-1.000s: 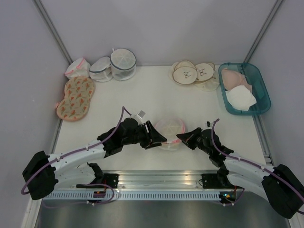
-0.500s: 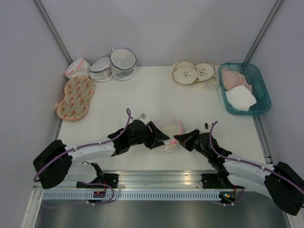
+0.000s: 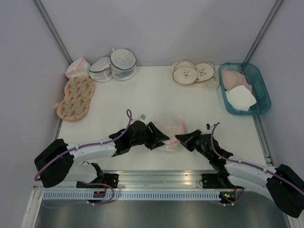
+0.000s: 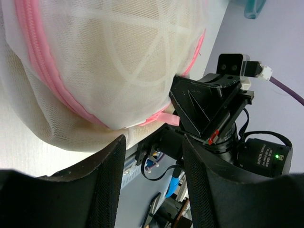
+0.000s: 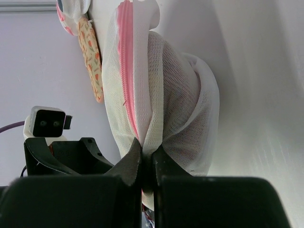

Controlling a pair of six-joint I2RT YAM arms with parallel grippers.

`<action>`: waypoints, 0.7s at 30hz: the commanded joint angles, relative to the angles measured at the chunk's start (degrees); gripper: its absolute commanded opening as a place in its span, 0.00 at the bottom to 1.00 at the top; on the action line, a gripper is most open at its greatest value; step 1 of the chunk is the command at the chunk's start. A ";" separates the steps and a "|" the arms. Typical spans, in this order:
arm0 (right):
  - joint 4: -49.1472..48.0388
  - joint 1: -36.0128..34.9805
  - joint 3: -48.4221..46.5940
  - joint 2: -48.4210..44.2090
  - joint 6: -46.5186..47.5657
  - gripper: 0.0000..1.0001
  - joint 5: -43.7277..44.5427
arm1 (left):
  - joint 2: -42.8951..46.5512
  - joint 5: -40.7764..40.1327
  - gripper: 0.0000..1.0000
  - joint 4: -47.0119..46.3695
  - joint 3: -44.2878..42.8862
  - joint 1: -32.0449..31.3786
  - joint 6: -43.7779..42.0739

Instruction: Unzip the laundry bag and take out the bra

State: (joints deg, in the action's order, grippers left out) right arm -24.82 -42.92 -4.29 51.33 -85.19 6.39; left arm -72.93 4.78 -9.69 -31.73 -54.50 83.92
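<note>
The left arm (image 3: 95,147) has swung rightward; the left hand (image 3: 160,136), partly open, sits just beside the laundry bag (image 3: 169,127), pinched by the right hand (image 3: 182,138), on the white desk (image 3: 142,95).

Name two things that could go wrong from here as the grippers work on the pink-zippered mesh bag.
1. The right gripper is shut on mesh beside the pink zipper, perhaps not on its pull; tugging may lift or stretch the laundry bag instead of unzipping it.
2. The left gripper is open, its fingers only flanking the bag's edge, so the bag might slide.
</note>
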 commanded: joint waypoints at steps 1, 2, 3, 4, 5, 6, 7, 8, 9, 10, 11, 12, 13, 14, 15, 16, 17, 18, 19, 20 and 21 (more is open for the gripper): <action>-2.95 -0.15 -0.01 0.08 1.77 0.00 1.69 | -1.34 -1.70 0.56 -2.17 -0.18 -0.34 1.86; -3.30 -0.24 0.08 0.17 2.30 0.00 1.61 | -1.86 -1.96 0.56 -2.17 -0.35 -0.26 1.77; -3.65 -0.15 0.25 0.52 2.65 0.00 1.43 | -2.13 -2.22 0.56 -2.08 -0.44 -0.34 1.60; -4.01 -0.15 0.34 0.70 2.92 0.00 1.26 | -2.48 -2.40 0.57 -2.08 -0.36 -0.34 1.68; -4.36 -0.15 0.43 0.87 3.62 0.01 0.91 | -2.83 -2.49 0.57 -2.26 -0.35 -0.17 1.69; -4.80 -0.15 0.69 1.31 3.80 0.00 0.73 | -3.53 -2.75 0.57 -2.26 -0.27 -0.17 1.60; -5.24 -0.15 0.78 1.40 4.06 0.00 0.64 | -3.89 -2.75 0.57 -2.52 -0.27 -0.25 1.77; -5.59 -0.24 0.78 1.66 4.33 0.01 0.38 | -4.24 -2.75 0.57 -2.70 -0.18 -0.17 1.69; -6.03 -0.24 0.87 2.10 5.20 0.00 0.11 | -4.68 -2.93 0.57 -2.70 -0.27 -0.17 1.60; -6.21 -0.15 0.69 2.45 5.55 0.00 -0.15 | -5.46 -2.84 0.57 -2.61 -0.35 0.01 1.51; -6.38 -0.15 0.60 2.89 5.91 0.00 -0.85 | -5.82 -2.84 0.57 -2.70 -0.27 0.01 1.60; -7.60 -0.15 0.69 3.16 6.52 0.00 -1.38 | -6.17 -3.45 0.57 -2.70 -0.18 0.01 1.34; -8.22 -0.15 0.60 3.60 6.61 0.00 -1.99 | -6.78 -3.81 0.57 -2.53 -0.27 0.10 1.16; -9.01 -0.15 0.69 4.12 6.79 0.00 -2.43 | -6.97 -4.07 0.57 -2.26 -0.27 0.18 1.16; -11.28 -0.15 0.60 5.35 7.22 0.00 -4.35 | -7.23 -4.59 0.57 -2.35 -0.18 0.10 1.16; -11.91 -0.15 0.43 5.97 7.49 0.00 -5.07 | -7.49 -4.60 0.57 -2.35 -0.35 0.18 0.90; -12.62 -0.15 0.17 6.67 7.67 0.00 -6.12 | -7.67 -4.60 0.57 -2.26 -0.44 0.36 0.81; -13.32 -0.15 -0.27 8.07 7.67 0.00 -6.13 | -7.67 -6.69 0.57 -2.17 -0.62 0.36 0.63; -15.15 -0.15 -0.28 8.78 7.58 0.01 -9.09 | -7.41 -7.23 0.57 -1.91 -1.05 0.62 -0.07; -15.87 -0.15 -0.36 9.31 7.58 0.00 -9.90 | -7.15 -7.93 0.57 -1.12 -1.41 0.80 -0.42; -16.31 -0.15 -0.80 10.27 7.41 0.01 -10.78 | -6.97 -8.90 0.57 0.10 -1.67 1.06 -0.77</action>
State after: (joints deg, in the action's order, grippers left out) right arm -34.68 -42.85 -3.79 59.96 -78.61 1.91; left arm -80.12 1.19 -9.58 -31.75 -54.33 84.03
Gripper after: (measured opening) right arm 0.042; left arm 0.568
